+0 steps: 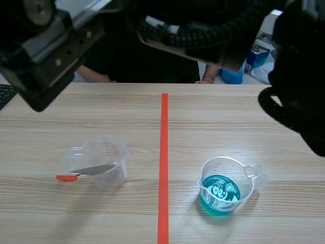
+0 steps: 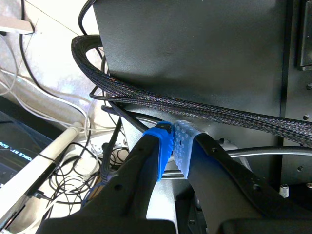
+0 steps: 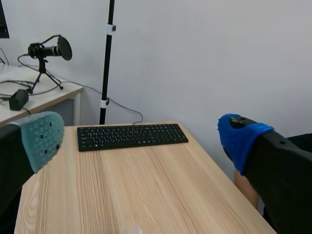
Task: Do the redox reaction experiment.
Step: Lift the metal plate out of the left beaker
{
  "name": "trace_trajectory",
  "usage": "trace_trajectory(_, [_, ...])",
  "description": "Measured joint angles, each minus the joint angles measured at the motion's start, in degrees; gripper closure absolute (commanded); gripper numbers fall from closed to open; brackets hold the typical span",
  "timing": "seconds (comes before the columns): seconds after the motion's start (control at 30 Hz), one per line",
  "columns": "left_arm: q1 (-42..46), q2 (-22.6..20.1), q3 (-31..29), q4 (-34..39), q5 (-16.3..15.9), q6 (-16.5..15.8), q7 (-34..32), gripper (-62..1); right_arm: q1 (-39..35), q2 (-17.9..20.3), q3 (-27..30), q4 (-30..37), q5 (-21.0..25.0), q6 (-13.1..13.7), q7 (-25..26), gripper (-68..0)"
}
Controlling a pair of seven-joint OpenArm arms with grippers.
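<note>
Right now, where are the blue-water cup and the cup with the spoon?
Measuring cup of blue liquid (image 1: 255,176): scene view, on its handle.
Clear measuring cup (image 1: 112,179): scene view, on its front wall.
Red-handled spoon (image 1: 94,170): scene view, on its metal blade.

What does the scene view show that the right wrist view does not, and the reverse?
Only the scene view: a clear cup with an orange-handled spatula in it, a cup of blue liquid, the red tape line. Only the right wrist view: the right claw, open, a microphone, a black pole. Both: the wooden table and, apparently, a black keyboard.
</note>
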Motion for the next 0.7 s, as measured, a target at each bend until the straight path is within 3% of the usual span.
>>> trace_trajectory(0.3, [0.00,0.00,0.00,0.00,0.00,0.00,0.00,-4.2,0.00,4.00,0.00,-0.07,0.00,0.00,-0.15,-67.9])
trace_trajectory(0.47, [0.00,0.00,0.00,0.00,0.00,0.00,0.00,-4.2,0.00,6.51,-0.35,-3.65,-0.11,0.26,0.09,-67.9])
trace_trajectory(0.7, [0.00,0.00,0.00,0.00,0.00,0.00,0.00,-4.2,-0.02,11.23,-5.11,-12.37,-5.03,1.36,9.42,-67.9])
